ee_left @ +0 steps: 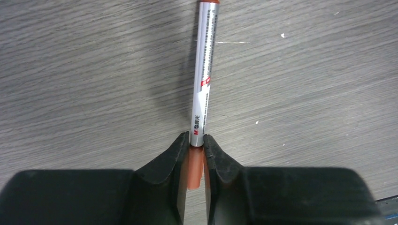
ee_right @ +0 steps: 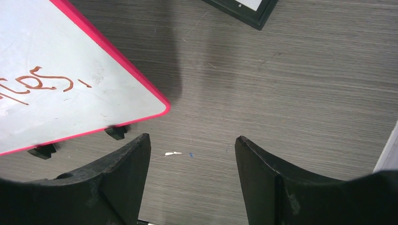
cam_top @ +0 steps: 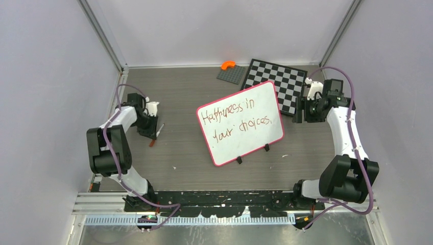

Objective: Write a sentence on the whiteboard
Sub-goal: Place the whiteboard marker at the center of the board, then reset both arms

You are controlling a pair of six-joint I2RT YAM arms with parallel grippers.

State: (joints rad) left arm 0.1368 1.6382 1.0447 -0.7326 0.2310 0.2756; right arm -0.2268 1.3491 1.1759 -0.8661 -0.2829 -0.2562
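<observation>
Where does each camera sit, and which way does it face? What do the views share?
Top external: above and behind both arms, which show whole, facing down on the table, whiteboard and chessboard.
Left wrist: on the left arm, facing down along the left gripper, shut on the marker.
Right wrist: on the right arm, facing down past the open right gripper at the whiteboard's corner.
Shared: top and right wrist show the whiteboard; top and left wrist, the marker.
</observation>
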